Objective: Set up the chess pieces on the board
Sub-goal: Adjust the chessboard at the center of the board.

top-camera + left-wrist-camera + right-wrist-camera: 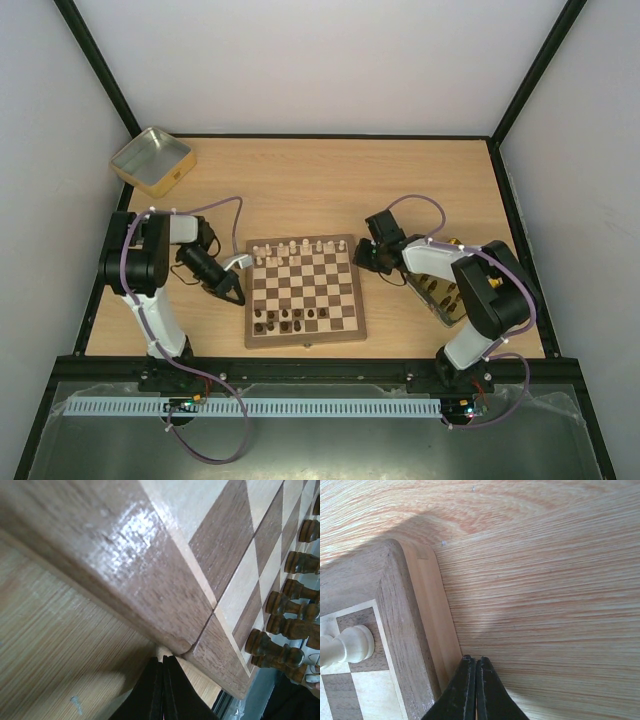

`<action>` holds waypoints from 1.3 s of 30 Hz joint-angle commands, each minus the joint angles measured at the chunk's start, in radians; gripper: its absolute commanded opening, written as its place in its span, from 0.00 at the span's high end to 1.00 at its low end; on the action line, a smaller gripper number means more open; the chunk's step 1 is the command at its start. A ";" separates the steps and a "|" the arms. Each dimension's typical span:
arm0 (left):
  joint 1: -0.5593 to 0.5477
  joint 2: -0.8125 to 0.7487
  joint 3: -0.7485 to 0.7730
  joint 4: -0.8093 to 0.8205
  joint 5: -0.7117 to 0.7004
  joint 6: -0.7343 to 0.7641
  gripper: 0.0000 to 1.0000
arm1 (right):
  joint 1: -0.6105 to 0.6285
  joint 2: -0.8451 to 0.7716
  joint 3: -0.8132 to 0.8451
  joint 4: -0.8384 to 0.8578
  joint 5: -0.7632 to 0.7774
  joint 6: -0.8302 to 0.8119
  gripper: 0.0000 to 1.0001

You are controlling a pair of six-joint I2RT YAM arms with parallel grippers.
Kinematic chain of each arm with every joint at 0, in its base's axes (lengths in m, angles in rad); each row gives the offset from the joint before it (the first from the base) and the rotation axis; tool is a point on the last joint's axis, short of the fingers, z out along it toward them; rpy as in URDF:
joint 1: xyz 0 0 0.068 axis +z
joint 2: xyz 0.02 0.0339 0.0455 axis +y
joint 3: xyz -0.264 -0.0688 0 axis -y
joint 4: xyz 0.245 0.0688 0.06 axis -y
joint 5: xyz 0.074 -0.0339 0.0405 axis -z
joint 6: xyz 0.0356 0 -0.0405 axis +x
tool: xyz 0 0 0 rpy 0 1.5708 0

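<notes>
While both pairs of fingers are pressed together with nothing held between them, the board [304, 290] lies in the gap between the two grippers. The left gripper [162, 661] points at the board's left side wall. The left fingers [150, 695] are closed flat against each other, and their tips sit just below the seam that splits the wall. Whether they touch the wood cannot be told. Past those tips and off to their right, the dark chess pieces [290, 625] stand crowded on the checks.

The right gripper [475, 659] is closed too. The right fingers [462, 690] have their tips against, or just beside, the board's pale right side wall, close to its rounded far corner. Left of those tips, just inside the border, stands one pale piece [347, 645]. To their right is only the table [545, 580].

From above, the pale chess pieces [295, 247] fill the rows nearest the right gripper's tips, while the dark ones sit nearer the left gripper's. A gold tin [151, 160] lies well apart from the left fingers. A second tin [440, 290] lies partly hidden under the right arm.
</notes>
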 commanded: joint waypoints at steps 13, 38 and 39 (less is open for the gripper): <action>-0.010 0.086 0.053 0.265 -0.122 -0.169 0.98 | -0.052 -0.134 0.006 -0.180 0.151 -0.085 0.98; -0.009 0.091 0.133 0.327 -0.156 -0.258 0.98 | -0.172 -0.485 0.032 -0.503 0.316 -0.110 0.98; -0.006 0.079 0.123 0.333 -0.162 -0.258 0.98 | -0.173 -0.478 0.040 -0.514 0.313 -0.106 0.98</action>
